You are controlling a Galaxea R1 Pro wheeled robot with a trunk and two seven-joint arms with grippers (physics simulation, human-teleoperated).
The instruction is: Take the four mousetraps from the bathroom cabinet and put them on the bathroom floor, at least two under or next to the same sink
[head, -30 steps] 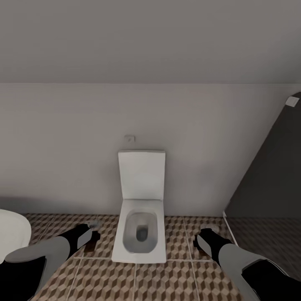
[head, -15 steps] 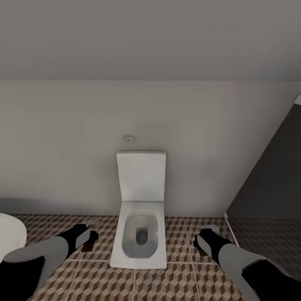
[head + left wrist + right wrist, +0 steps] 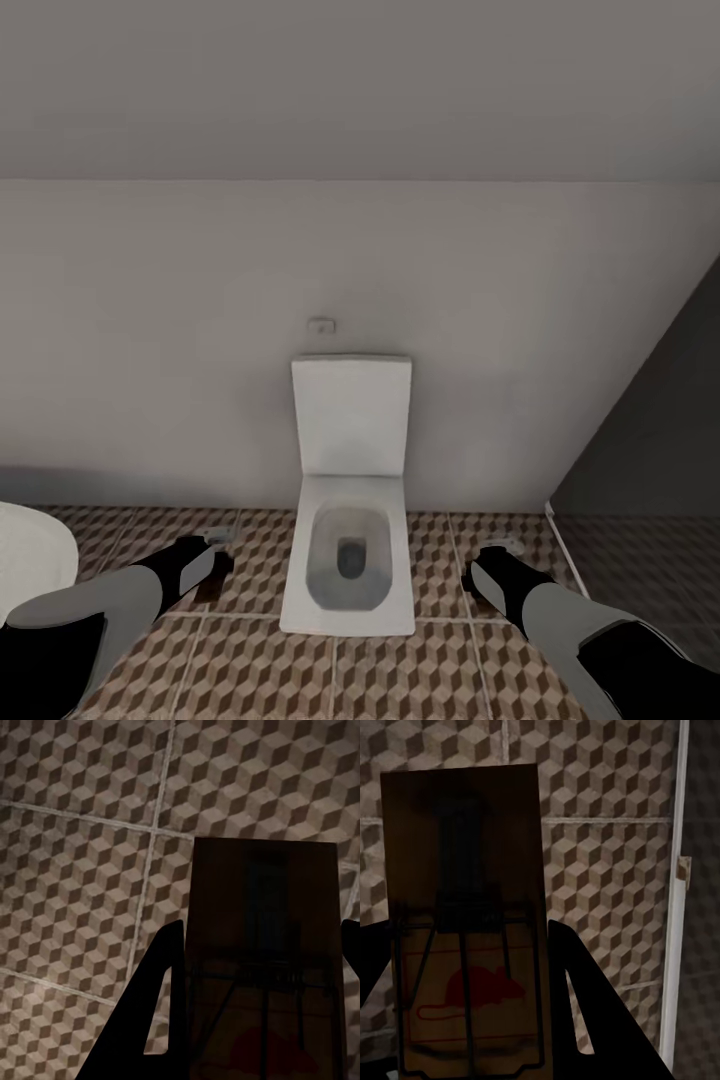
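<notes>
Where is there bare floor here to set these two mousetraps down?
Bare bathroom floor lies on both sides of the toilet: left toward the white fixture, right up to the dark shower strip. The toilet crowds the middle.

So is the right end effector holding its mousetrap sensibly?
Yes. The mousetrap is a thin flat slab, pinched across its two long edges near the printed end, by the right end effector coming from that end, so most of the board juts forward over the floor.
</notes>
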